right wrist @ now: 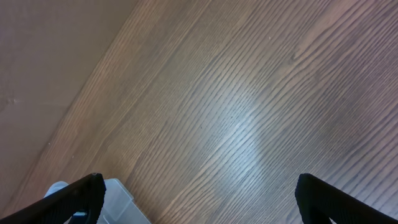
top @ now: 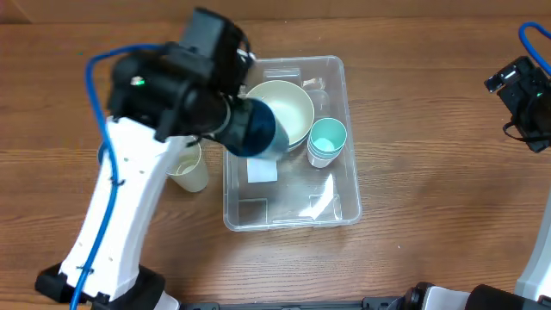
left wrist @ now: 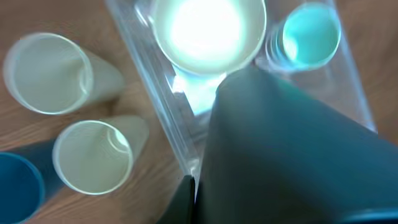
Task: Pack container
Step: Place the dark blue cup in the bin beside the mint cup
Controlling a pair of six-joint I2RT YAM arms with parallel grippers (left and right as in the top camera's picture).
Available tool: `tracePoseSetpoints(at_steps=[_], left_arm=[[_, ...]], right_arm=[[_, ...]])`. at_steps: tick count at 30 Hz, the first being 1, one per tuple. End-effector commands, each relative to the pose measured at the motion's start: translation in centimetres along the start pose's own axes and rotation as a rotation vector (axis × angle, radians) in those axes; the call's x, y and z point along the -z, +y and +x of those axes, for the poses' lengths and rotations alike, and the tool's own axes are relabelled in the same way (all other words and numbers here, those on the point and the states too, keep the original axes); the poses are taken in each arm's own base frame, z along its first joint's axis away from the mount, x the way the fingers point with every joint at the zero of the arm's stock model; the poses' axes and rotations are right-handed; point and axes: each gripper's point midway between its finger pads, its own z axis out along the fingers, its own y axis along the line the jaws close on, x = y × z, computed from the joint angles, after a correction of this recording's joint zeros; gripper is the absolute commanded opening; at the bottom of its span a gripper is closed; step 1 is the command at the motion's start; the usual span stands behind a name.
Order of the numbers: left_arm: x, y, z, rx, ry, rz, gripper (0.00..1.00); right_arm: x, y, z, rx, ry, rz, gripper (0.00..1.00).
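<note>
- Container: a large rectangular clear plastic container (top: 344,202) stands in the middle of the wooden table (top: 430,172). It has a white label (top: 263,170) on its base.
- Inside the container, at the far end, sits a round cream bowl (top: 291,108). Just beside this bowl, on its right, stand stacked teal plastic cups (top: 327,142).
- The left gripper (top: 244,127) has hold of a dark blue cup (top: 258,129) above the left side of the container, and this cup partly covers the cream bowl. The cup hides most of the fingers, which are closed on its thin wall.
- In the left wrist view, two cream plastic cups (left wrist: 46,71) are on the table just outside the left wall of the container.
- The right gripper (right wrist: 199,186) hangs over bare wood, well to the right of the container. Its fingers (right wrist: 81,199) are spread wide apart with nothing between them.
</note>
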Motion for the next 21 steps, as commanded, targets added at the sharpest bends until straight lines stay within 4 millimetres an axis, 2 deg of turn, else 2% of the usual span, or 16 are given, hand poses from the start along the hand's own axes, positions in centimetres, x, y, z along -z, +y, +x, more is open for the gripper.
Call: tracePoseSetpoints(at_steps=[1, 3, 6, 8, 11, 14, 17, 18, 19, 21], left_arm=[[-2.4, -1.7, 2.3, -0.082, 0.109, 0.006, 0.04], [-4.2, -2.1, 2.9, -0.107, 0.161, -0.009, 0.04], [-8.0, -2.7, 2.5, -0.141, 0.187, -0.031, 0.04], [-11.4, -3.3, 2.1, -0.153, 0.204, -0.031, 0.05], [-15.4, -3.8, 1.6, -0.159, 0.243, -0.031, 0.05], [-18.3, -4.0, 1.7, -0.164, 0.289, -0.041, 0.05], [-19.8, -4.1, 1.6, -0.165, 0.304, -0.043, 0.05], [-20.1, -4.1, 1.5, -0.165, 0.304, -0.043, 0.1], [-20.2, -4.2, 1.4, -0.165, 0.3, -0.042, 0.22], [-19.7, -4.2, 1.2, -0.164, 0.29, -0.038, 0.38]], right_arm=[[0.4, 0.3, -0.1, -0.004, -0.01, -0.011, 1.0], [0.4, 0.3, -0.1, -0.004, -0.01, -0.011, 1.0], [0.4, 0.3, -0.1, -0.004, -0.01, -0.011, 1.0], [0.4, 0.3, -0.1, -0.004, -0.01, -0.011, 1.0], [0.4, 0.3, -0.1, -0.004, -0.01, -0.011, 1.0], [0.4, 0.3, -0.1, -0.004, -0.01, -0.011, 1.0], [0.4, 0.3, -0.1, -0.004, -0.01, -0.011, 1.0], [0.4, 0.3, -0.1, -0.004, -0.01, -0.011, 1.0], [0.4, 0.3, -0.1, -0.004, -0.01, -0.011, 1.0], [0.4, 0.3, -0.1, -0.004, -0.01, -0.011, 1.0]])
